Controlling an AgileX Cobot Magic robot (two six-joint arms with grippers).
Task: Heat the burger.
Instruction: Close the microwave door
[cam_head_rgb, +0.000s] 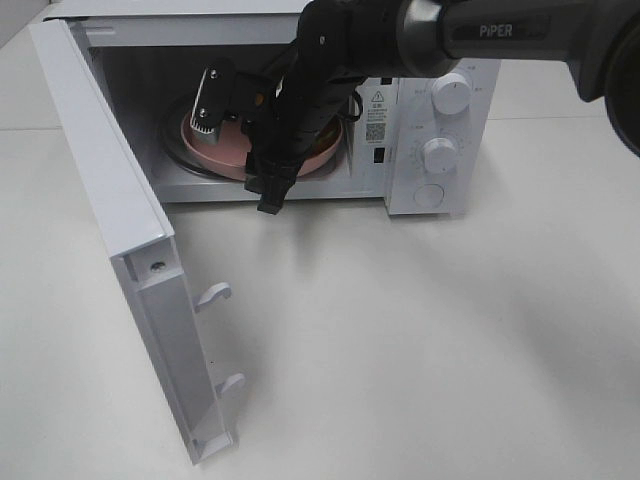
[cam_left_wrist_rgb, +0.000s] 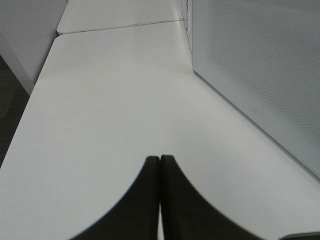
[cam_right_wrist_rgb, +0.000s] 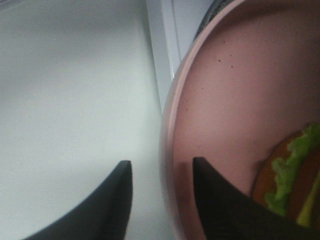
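The burger (cam_right_wrist_rgb: 295, 180) lies on a pink plate (cam_right_wrist_rgb: 225, 100); only its lettuce and bun edge show in the right wrist view. In the high view the plate (cam_head_rgb: 225, 155) sits inside the open microwave (cam_head_rgb: 420, 60), and my right arm hides the burger. My right gripper (cam_head_rgb: 207, 120) reaches into the cavity. Its jaws are apart, one on each side of the plate's rim (cam_right_wrist_rgb: 167, 165), with a gap showing. My left gripper (cam_left_wrist_rgb: 160, 162) is shut and empty over the white table (cam_left_wrist_rgb: 110, 100), outside the high view.
The microwave door (cam_head_rgb: 110, 200) stands wide open at the left, with latch hooks (cam_head_rgb: 215, 293) sticking out. Two knobs (cam_head_rgb: 452, 97) and a button are on the right panel. The door's perforated panel (cam_left_wrist_rgb: 260, 75) is close beside my left gripper.
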